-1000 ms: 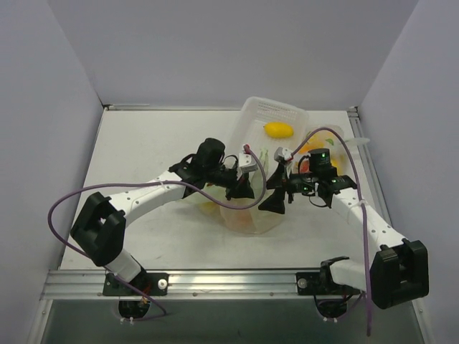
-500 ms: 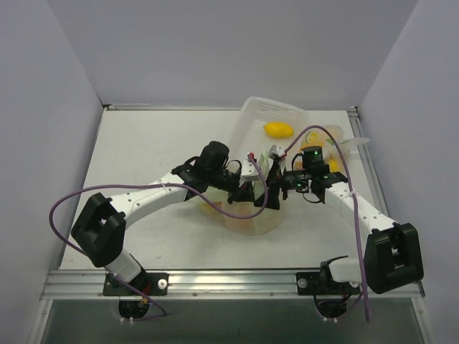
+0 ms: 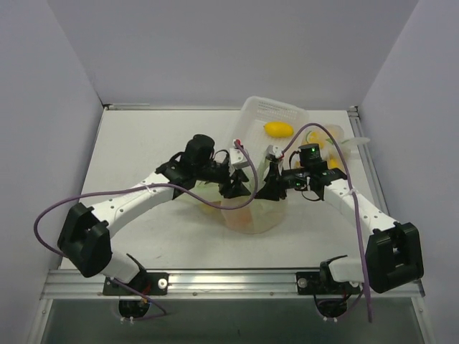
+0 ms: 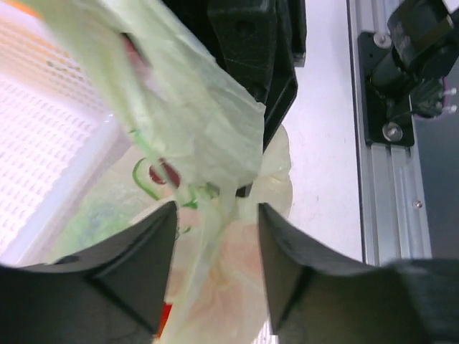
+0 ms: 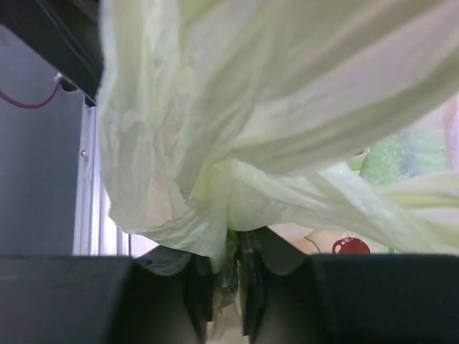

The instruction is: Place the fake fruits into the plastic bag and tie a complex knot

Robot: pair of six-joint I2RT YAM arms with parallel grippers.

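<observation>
The pale green plastic bag (image 3: pixel 252 212) lies between both arms at mid-table, orange and red fake fruits (image 3: pixel 242 221) showing faintly through its film. A yellow lemon (image 3: pixel 278 130) lies in the white basket (image 3: pixel 259 115). More yellow and orange fruits (image 3: pixel 316 147) sit behind the right arm. My left gripper (image 3: pixel 234 188) is open; a twisted strand of the bag (image 4: pixel 208 136) hangs loose between its fingers (image 4: pixel 122 279). My right gripper (image 3: pixel 272 188) is shut, pinching gathered bag film (image 5: pixel 237 193) between its pads.
The white slotted basket (image 4: pixel 50 150) lies at an angle right behind the bag. A metal rail (image 4: pixel 387 143) runs along the table's near edge. Grey walls close in the left, back and right sides.
My left gripper has partly opened and shifted slightly, with the bag's film still between its fingers. My right gripper has moved in and closed on the bag's gathered film.
</observation>
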